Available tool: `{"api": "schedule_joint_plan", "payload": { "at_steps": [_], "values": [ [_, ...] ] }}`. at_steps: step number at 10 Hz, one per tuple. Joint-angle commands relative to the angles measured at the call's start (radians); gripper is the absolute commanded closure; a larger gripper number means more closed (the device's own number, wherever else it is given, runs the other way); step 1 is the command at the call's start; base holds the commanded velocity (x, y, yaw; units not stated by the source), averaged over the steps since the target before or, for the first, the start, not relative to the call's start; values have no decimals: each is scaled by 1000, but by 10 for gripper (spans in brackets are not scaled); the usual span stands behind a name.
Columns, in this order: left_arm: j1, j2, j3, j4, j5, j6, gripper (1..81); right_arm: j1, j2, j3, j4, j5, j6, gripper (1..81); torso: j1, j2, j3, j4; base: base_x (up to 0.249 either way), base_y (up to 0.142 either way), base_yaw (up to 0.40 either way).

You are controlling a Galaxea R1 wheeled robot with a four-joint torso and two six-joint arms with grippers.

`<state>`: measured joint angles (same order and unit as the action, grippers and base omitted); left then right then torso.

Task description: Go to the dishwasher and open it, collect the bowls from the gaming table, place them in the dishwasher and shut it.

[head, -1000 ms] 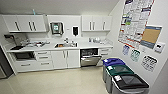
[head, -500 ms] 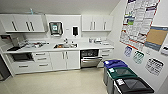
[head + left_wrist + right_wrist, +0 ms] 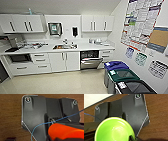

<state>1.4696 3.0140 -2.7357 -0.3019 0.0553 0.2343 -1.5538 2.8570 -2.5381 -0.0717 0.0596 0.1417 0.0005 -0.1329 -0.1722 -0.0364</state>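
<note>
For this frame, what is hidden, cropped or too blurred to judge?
- Dishwasher, head view: door partly open; the dark, blurred interior hides whatever the racks hold.
- Green bowl, right wrist view: lower part cut off by the picture edge, so the grip on it cannot be judged.
- Orange-red object, left wrist view: cropped by the edge and blurred; what it is stays unclear.
- Countertop items, head view: too small to identify.

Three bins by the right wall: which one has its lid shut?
The blue bin, the one nearest the dishwasher. Its top is a solid blue lid; the green bin and black bin beside it show open tops.
</note>
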Motion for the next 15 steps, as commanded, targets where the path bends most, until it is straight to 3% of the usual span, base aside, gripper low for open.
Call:
{"api": "schedule_joint_plan", "payload": {
  "at_steps": [1, 15],
  "values": [
    [-50, -4, 1, 7, 67, 4, 811, 39, -14, 1, -7, -53, -5, 811, 0, 0, 0, 0, 136, 0, 0],
    [-50, -3, 1, 7, 67, 4, 811, 39, -12, 1, -8, -53, -5, 811, 0, 0, 0, 0, 141, 0, 0]
  ]
}}
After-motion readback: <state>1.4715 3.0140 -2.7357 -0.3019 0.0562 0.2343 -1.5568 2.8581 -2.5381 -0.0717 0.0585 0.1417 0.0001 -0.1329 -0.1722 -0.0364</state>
